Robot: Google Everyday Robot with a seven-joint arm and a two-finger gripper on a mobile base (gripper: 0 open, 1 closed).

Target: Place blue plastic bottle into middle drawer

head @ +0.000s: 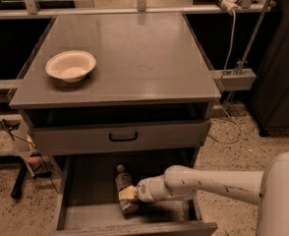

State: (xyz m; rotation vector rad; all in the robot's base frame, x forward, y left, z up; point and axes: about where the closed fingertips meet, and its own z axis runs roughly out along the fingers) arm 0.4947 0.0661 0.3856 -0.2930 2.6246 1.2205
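Observation:
The blue plastic bottle (121, 180) lies in the open middle drawer (88, 193), white cap toward the back, its body running toward the drawer's front. My gripper (127, 194) reaches in from the right on a white arm and is opening at the middle of the bottle, low over the drawer floor. The bottle's lower end shows just below the gripper. The part under the gripper is hidden.
A closed grey drawer with a small black handle (123, 136) sits directly above the open one. A white bowl (71, 65) stands on the cabinet top at the left. Cables and a dark cabinet (282, 82) are at the right.

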